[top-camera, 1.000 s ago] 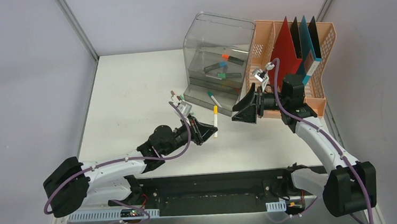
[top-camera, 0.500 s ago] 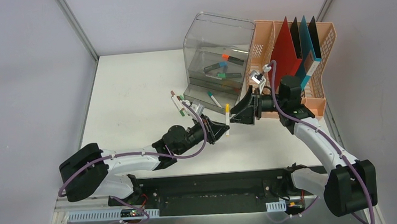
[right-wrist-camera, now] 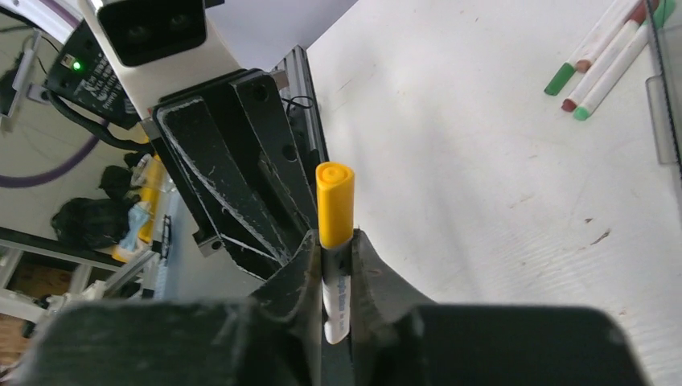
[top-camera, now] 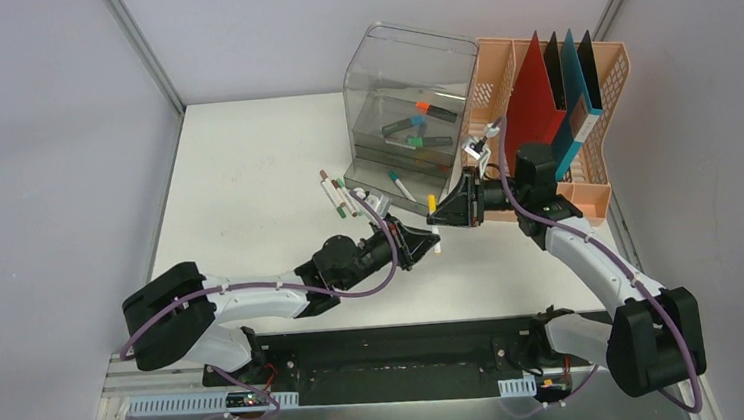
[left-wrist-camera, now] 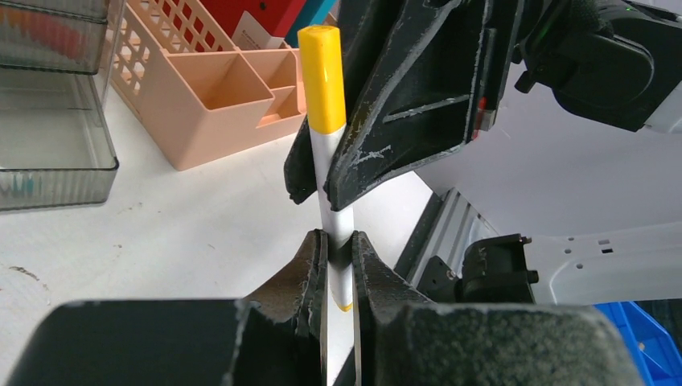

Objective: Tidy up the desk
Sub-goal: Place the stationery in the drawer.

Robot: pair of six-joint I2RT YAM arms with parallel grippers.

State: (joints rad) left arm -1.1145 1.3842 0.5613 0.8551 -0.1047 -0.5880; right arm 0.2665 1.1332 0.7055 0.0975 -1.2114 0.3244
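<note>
In the overhead view the yellow-capped marker (top-camera: 433, 207) is mostly covered where the two tools meet. Only its cap and slivers of white barrel show. The print on the barrel is too small to read in the right wrist view, and in both wrist views the lower end shows below the fingertips.

The desk (top-camera: 244, 170) lies beneath both tools, which meet over its near right part, just in front of the clear drawer unit (top-camera: 406, 117). The left tool (left-wrist-camera: 338, 245) pinches the white barrel. The right tool (right-wrist-camera: 336, 243) is pressed onto the same marker just below the cap (so both have it at once).

The right wrist view takes in loose markers (right-wrist-camera: 607, 64) lying on the desk, which the left wrist view misses. The left wrist view instead shows the peach organiser (left-wrist-camera: 225, 141) and its compartments.
</note>
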